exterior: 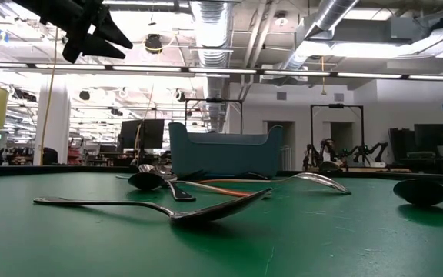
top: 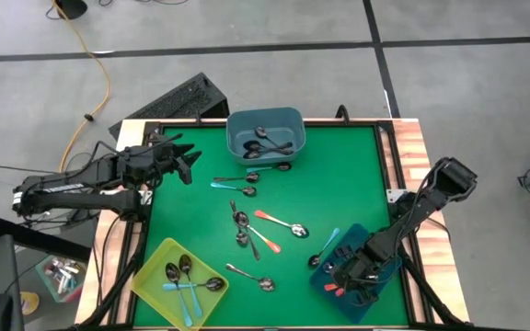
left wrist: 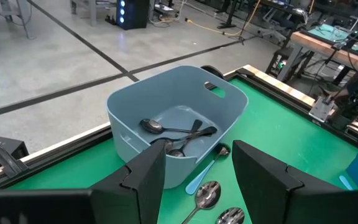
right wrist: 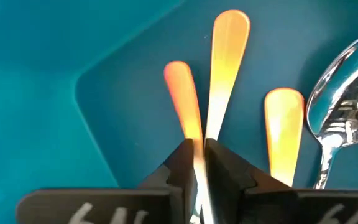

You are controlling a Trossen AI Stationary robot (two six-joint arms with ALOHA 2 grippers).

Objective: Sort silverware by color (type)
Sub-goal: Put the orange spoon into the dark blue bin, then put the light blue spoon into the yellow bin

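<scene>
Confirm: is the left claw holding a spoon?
No. The left claw is open and empty, hanging above the table near the grey-blue bin.

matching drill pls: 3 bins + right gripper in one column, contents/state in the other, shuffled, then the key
Column 1
1. grey-blue bin
2. yellow bin
3. dark blue bin
4. right gripper

Column 2
A. teal-handled spoons inside
B. fingers closed on an orange-handled spoon
C. dark plain-metal spoons inside
D. orange-handled spoons inside, right gripper reaching in

Pairs: 1-C, 2-A, 3-D, 4-B
</scene>
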